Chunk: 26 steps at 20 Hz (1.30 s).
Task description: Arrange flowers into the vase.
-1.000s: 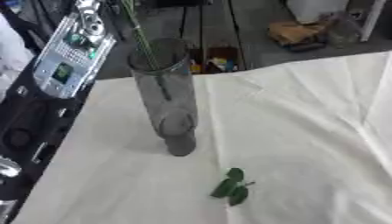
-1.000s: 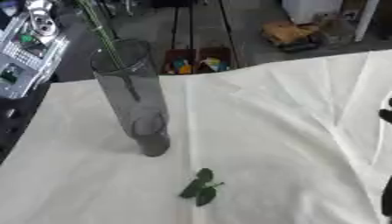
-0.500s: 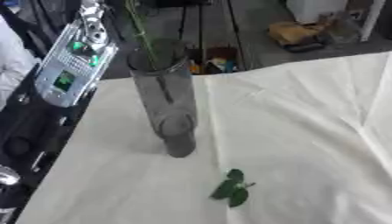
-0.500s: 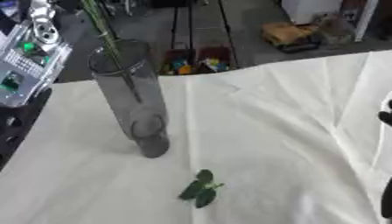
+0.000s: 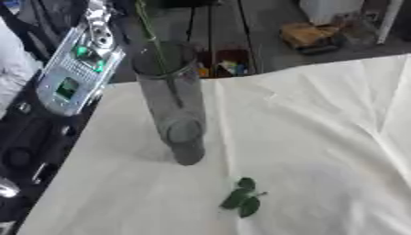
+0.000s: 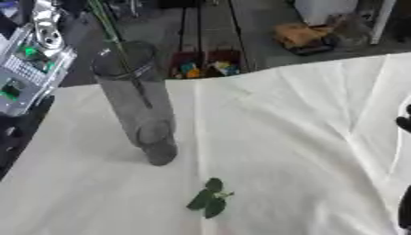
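One stem (image 5: 154,39) is still held by the left hand, its lower end in the vase (image 5: 173,98), running up and out of the mouth toward the far edge of the view, so the flower's long axis is near upright with a lean away from the robot. Left of the vase, at the table's edge, the left arm comes in; only its silver forearm panel with green lights (image 5: 76,73) shows, the hand itself is out of view. Vase sits on the white cloth (image 5: 321,137), left of centre, tall, clear, grey-tinted. Near side of it and a little right lies a small sprig of green leaves (image 5: 243,200), flat on the cloth, apart from the vase base. Far right, a dark bit of the right hand (image 6: 404,123) shows at the edge in the right eye view; probably fingers, but whether curled or straight I cannot tell. Judgement: the sprig lies about midway between both arms, slightly nearer the right hand's side; reaching it means coming inward and toward the near edge.
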{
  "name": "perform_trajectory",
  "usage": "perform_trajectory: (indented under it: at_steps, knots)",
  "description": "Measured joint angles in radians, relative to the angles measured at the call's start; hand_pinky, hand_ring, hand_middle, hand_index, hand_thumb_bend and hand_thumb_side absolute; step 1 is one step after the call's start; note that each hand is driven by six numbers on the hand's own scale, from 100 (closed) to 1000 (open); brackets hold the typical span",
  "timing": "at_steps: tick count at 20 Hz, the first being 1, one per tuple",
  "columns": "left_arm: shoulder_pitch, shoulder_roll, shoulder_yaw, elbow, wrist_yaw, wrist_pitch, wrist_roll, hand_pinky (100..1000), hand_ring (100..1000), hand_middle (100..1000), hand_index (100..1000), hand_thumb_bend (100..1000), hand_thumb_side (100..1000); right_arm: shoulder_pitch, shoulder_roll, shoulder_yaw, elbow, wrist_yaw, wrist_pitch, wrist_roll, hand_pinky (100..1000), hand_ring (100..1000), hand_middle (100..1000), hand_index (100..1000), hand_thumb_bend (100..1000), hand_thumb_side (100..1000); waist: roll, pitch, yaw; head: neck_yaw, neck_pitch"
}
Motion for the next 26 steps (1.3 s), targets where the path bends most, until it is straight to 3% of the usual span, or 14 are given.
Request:
perform_trajectory:
  at_steps: [12,26]
  knots:
    - [0.018,0.001,-0.024,-0.01,-0.054,0.009,-0.085,534,581,553,588,100,761,0.0,0.0,0.0,0.0,0.0,0.003,-0.004,684,714,506,771,100,1000,0.0,0.0,0.0,-0.002,0.0]
    - [0.04,0.001,-0.024,-0.033,-0.068,0.021,-0.116,553,588,559,600,100,785,0.0,0.0,0.0,0.0,-0.001,0.003,-0.004,686,715,506,772,100,1000,-0.003,0.001,0.002,-0.005,-0.002]
